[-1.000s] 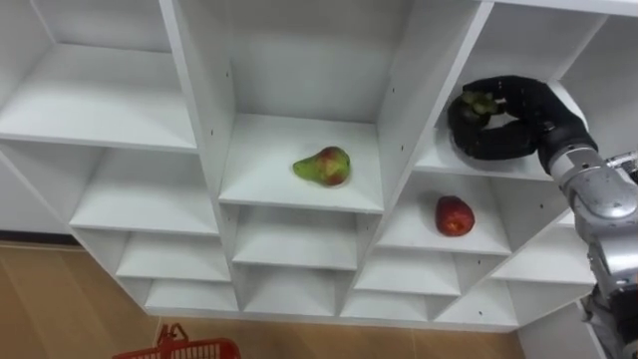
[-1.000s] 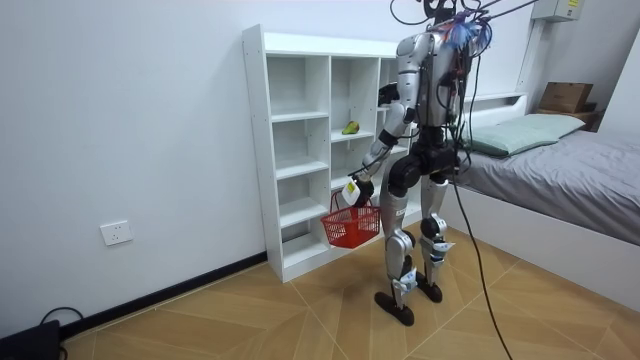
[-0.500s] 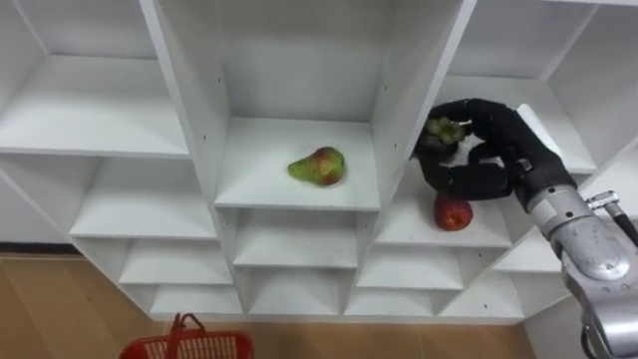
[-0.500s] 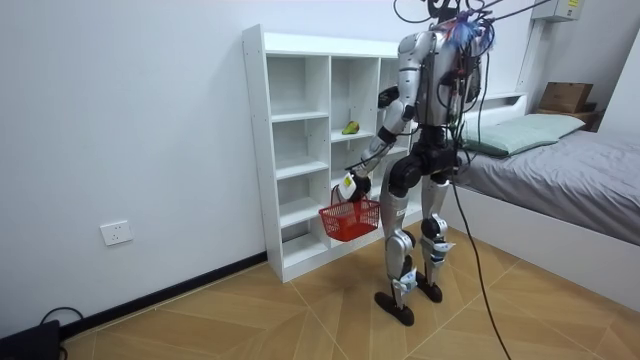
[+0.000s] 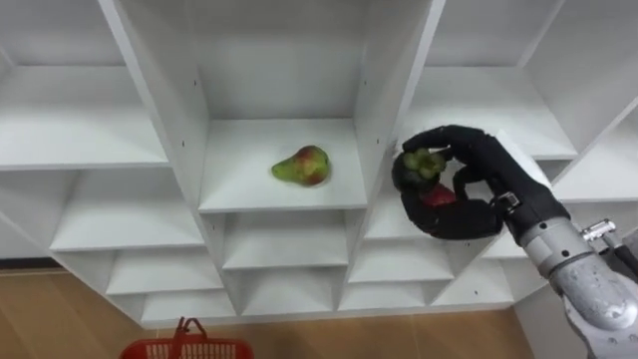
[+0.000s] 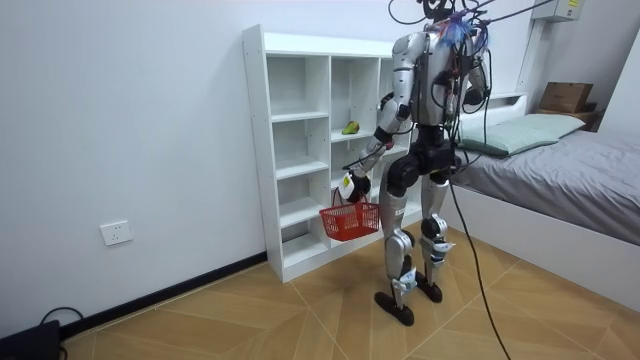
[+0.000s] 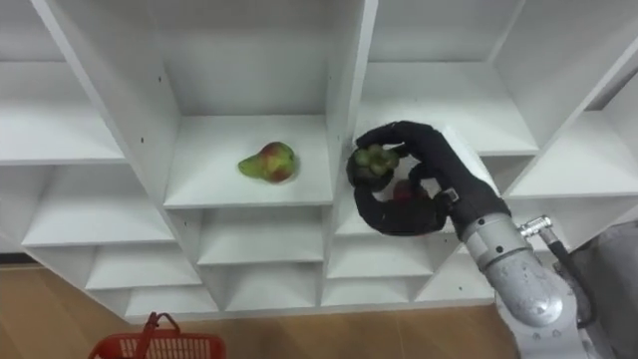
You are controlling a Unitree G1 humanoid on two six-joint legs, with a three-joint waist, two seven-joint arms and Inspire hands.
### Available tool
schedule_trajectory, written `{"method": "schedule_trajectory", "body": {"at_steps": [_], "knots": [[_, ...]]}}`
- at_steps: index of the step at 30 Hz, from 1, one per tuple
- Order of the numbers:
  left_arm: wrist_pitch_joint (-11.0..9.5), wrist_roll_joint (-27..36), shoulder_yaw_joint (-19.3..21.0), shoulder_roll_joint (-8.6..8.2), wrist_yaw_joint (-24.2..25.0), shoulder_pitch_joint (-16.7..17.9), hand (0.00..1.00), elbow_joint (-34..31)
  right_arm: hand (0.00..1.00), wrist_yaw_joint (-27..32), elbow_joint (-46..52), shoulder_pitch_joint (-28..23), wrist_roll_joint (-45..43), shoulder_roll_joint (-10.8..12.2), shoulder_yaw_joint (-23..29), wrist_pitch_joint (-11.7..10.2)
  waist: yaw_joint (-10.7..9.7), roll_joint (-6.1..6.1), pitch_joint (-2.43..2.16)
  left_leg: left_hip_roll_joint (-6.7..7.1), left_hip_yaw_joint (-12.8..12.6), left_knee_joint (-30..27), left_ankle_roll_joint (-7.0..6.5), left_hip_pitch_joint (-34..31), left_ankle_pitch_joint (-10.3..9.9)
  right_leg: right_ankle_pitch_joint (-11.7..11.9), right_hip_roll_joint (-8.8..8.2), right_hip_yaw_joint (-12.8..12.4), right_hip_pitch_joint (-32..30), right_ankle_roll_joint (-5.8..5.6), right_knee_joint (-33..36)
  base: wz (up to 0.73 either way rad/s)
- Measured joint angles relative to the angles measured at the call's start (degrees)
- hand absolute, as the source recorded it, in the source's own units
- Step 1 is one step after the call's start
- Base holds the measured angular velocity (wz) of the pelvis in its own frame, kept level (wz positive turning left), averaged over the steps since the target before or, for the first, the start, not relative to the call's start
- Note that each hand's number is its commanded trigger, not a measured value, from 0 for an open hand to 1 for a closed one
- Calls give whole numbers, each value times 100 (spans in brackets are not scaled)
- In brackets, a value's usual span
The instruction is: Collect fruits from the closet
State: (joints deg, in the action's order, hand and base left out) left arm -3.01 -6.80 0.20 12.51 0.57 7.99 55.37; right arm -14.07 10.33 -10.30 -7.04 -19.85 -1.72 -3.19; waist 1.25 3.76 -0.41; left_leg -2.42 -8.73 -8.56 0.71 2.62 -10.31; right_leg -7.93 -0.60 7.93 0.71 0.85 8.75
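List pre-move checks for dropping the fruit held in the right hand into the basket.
1. Grasp: right hand has its fingers curled round the small round green fruit: ok.
2. Hand out of the white shelf unit: it is in front of the divider, but whether it touches it: cannot tell.
3. Red mesh basket held: hangs from the left hand, low beside the shelves: ok.
4. Basket under the fruit: it sits at the left eye view's lower left, well to the fruit's left: not ok.
5. Shelves emptied: green-and-red pear lies in the middle compartment, red apple behind the right hand: not ok.
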Motion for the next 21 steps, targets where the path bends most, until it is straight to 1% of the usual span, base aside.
{"method": "schedule_trajectory", "body": {"at_steps": [3,4,6,10,11,12,14,18,19,20,21], "knots": [[-1,32,-116,10,-18,-2,100,3,100,-67,0,-57,-1,1,-67,4,-38,5,4,0,-1,0,0,0,0,0,0,-3,-8,0,7,0],[-1,37,-164,11,-16,-4,100,3,100,-119,0,-57,-1,1,-97,4,-88,4,5,-3,-1,0,0,-2,0,0,3,-3,-14,0,13,0],[-2,39,-233,11,-14,-12,100,2,100,-178,1,-57,-2,2,-126,4,-99,0,9,-6,-1,1,0,-6,0,0,5,-6,-30,0,30,-2],[-3,42,-412,16,5,-100,100,-8,100,-244,1,-57,-48,3,-202,5,-105,12,37,-1,-8,19,-1,-28,-1,0,4,-58,-109,0,94,-6],[-3,42,-452,18,5,-110,100,-10,100,-245,0,-57,-131,29,-250,5,-91,16,36,0,0,15,-1,-55,-1,0,5,-61,-116,0,99,0],[-3,48,-474,19,5,-117,100,-12,100,-244,-1,-57,-211,47,-282,5,-93,-1,45,0,-9,11,-2,-65,-1,0,5,-60,-118,0,98,0],[-3,102,-587,22,13,-187,100,-30,100,-245,-41,-56,-414,63,-458,5,-92,4,41,-1,-8,-8,-2,-117,0,0,4,-60,-165,0,107,0],[-5,115,-727,38,18,-329,100,-71,100,-244,-159,-50,-450,186,-640,4,-90,-42,55,-1,12,-93,-3,-260,0,8,-11,-22,-288,4,128,4],[-8,115,-751,40,17,-340,100,-222,100,-225,-250,-9,-452,229,-688,-11,-93,-63,69,0,25,-109,-4,-333,1,22,-16,-3,-346,4,129,0],[-11,115,-785,46,15,-340,100,-402,100,-201,-465,54,-452,255,-770,-61,-79,-83,71,-1,25,-122,-5,-392,2,26,-14,3,-413,6,147,0],[-14,115,-801,45,14,-340,100,-496,100,-198,-586,89,-452,257,-822,-65,-76,-95,77,-1,24,-130,-5,-411,1,25,-15,6,-439,6,167,-3]]}}
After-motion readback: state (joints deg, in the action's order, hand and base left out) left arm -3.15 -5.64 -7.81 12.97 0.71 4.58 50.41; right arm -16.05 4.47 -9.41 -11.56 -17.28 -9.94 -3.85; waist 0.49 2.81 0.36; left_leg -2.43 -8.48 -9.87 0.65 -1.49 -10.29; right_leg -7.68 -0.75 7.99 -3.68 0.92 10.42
